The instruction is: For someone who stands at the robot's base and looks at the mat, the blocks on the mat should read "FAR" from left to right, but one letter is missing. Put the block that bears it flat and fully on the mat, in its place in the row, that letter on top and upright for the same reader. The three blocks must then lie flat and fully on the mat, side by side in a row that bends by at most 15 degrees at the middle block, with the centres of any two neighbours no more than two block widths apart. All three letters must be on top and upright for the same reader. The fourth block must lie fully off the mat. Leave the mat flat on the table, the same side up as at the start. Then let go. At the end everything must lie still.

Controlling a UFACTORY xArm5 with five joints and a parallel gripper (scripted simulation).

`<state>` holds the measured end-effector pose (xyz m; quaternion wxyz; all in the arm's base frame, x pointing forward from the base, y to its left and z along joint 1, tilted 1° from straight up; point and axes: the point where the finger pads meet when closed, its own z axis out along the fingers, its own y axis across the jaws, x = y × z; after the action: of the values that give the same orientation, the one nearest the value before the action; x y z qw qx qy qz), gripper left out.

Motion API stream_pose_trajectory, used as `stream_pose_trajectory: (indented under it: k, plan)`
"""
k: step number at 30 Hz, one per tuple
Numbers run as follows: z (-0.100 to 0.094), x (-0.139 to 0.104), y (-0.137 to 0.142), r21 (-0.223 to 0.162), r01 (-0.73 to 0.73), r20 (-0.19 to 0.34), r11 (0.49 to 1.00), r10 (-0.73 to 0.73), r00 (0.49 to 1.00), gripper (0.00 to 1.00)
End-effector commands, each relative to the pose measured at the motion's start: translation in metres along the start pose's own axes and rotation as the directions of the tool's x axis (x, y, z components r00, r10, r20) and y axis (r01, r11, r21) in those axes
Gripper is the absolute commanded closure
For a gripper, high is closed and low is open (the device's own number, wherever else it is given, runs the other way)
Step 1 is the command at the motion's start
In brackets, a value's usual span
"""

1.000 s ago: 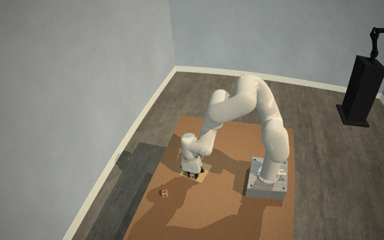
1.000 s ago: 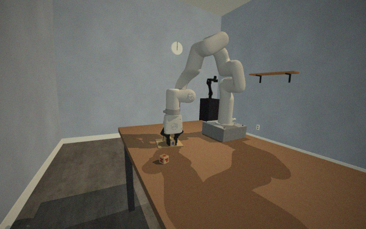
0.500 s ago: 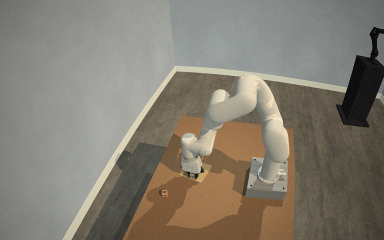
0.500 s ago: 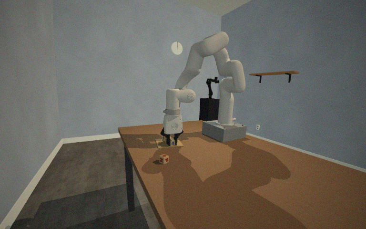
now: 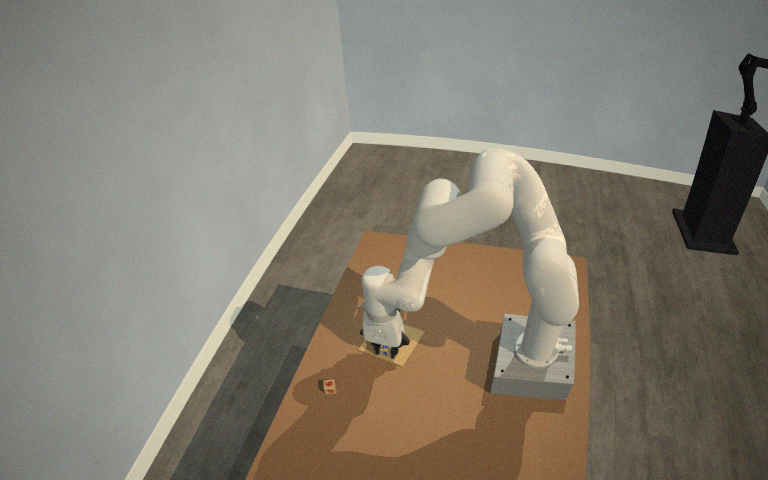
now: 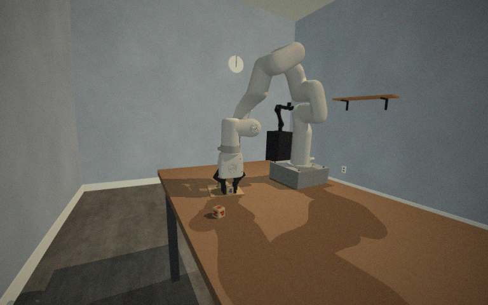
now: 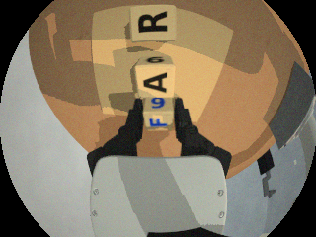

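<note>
Hand [image 5: 386,353] [image 6: 229,192] [image 7: 158,107] open around blue-lettered block [image 5: 385,350] [image 6: 230,190] [image 7: 158,113], A block [image 7: 155,81] just beside

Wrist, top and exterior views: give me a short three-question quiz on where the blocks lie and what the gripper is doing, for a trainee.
1. True or false: the red-marked block lies on the mat.

2. Fill in: between the R block and the blue-marked block stands a block with a black letter ___.

3. Choose: the gripper is
a) shut on the R block
b) open around the blue-marked block
c) open above the red-marked block

Key: 1 false; 2 A; 3 b
</note>
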<state>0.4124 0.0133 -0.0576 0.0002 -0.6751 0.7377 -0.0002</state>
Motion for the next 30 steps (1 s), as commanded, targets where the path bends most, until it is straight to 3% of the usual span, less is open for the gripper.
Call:
stream_pose_trajectory:
  k: [1,4,19,24,30]
  plan:
    - [-0.001,0.000,-0.001,0.003,0.000,0.000,1.000,0.000,1.000,0.57]
    - [-0.001,0.000,-0.001,0.003,0.000,0.000,1.000,0.000,1.000,0.53]
    - [-0.004,0.000,-0.001,0.003,0.000,0.000,1.000,0.000,1.000,0.53]
    - [-0.019,0.000,-0.001,0.003,0.000,0.000,1.000,0.000,1.000,0.53]
    - [-0.050,0.001,-0.001,0.003,0.000,0.000,1.000,0.000,1.000,0.53]
